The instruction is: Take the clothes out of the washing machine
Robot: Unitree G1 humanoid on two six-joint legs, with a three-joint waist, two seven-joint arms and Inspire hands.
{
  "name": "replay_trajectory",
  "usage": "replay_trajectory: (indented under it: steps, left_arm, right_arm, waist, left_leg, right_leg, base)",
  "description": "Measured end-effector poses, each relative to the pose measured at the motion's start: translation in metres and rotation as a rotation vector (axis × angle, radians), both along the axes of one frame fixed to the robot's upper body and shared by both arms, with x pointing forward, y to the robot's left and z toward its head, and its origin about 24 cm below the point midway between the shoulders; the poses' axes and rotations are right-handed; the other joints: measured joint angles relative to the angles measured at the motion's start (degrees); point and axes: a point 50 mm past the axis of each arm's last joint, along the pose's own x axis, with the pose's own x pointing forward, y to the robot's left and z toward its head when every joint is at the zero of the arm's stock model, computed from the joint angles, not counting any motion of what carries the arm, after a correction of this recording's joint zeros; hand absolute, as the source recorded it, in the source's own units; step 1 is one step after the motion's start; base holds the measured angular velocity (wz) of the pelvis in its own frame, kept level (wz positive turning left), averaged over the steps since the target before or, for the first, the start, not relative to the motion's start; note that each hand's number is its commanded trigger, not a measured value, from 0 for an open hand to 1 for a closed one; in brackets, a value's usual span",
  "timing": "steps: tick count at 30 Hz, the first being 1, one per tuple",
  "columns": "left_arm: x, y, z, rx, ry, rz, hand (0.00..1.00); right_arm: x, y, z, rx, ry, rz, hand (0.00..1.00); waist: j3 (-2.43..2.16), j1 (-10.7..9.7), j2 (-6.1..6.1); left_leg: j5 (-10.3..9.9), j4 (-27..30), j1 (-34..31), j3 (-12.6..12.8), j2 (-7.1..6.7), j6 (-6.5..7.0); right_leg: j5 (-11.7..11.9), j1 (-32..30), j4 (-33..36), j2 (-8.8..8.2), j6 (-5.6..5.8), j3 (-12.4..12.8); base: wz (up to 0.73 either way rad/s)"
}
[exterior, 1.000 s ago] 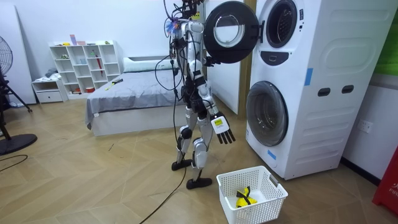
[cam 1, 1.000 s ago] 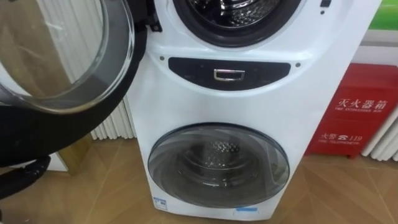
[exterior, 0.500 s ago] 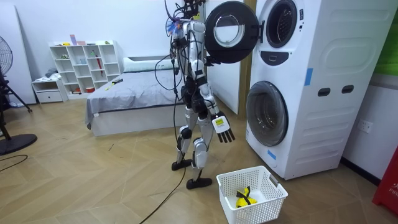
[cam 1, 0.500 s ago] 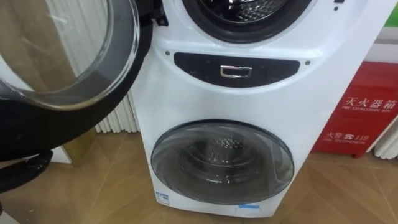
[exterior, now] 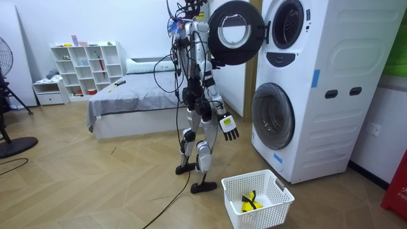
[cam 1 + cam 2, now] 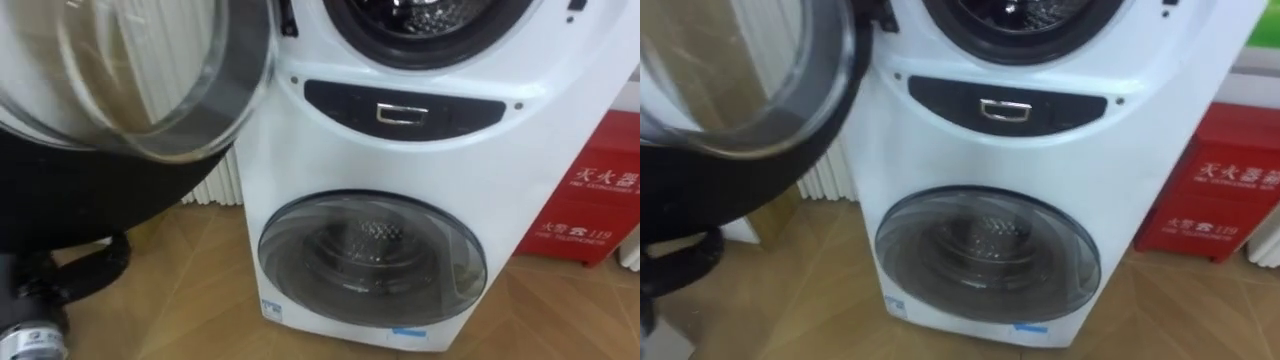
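Right hand (image 5: 229, 126) has been moved slightly, fingers straight, nothing held; washing machine (image 5: 305, 83) door (image 5: 233, 32) found open, drum (image 6: 430, 15) not yet entered.

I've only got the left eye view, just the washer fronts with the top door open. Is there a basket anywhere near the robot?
Observer: Yes, a white basket sits on the floor by the robot's feet, at the foot of the washing machine.
Operator: Anything in it?
Observer: One yellow and black item; I cannot tell what it is.
Operator: And the right hand?
Observer: The right hand hangs low at the robot's side, fingers spread, holding nothing.
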Motion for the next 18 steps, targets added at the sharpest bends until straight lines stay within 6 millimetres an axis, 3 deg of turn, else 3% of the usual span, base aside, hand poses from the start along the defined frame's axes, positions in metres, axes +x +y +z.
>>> replay_trajectory:
  steps: [7, 18]
  left_arm:
    - [-0.011, -0.021, -0.004, -0.024, 0.007, -0.090, 0.00]
    - [-0.013, -0.056, -0.016, -0.062, 0.052, -0.323, 0.00]
  right_arm:
    - [-0.003, 0.007, -0.001, 0.051, 0.004, 0.051, 0.00]
    - [0.002, 0.010, -0.001, 0.066, -0.015, 0.065, 0.00]
  waist:
    - [-0.05, -0.01, -0.12]
    - [-0.04, 0.01, -0.20]
  left_leg:
    - [0.24, -0.26, -0.24, 0.14, -0.79, 0.44]
    - [0.39, -0.30, -0.30, 0.10, -1.00, 0.70]
  right_leg:
    - [0.54, -0.14, -0.01, -0.71, 0.72, 0.06]
    - [0.70, -0.11, 0.16, -0.92, 0.79, -0.41]
  base:
    - [0.01]
    - [0.00]
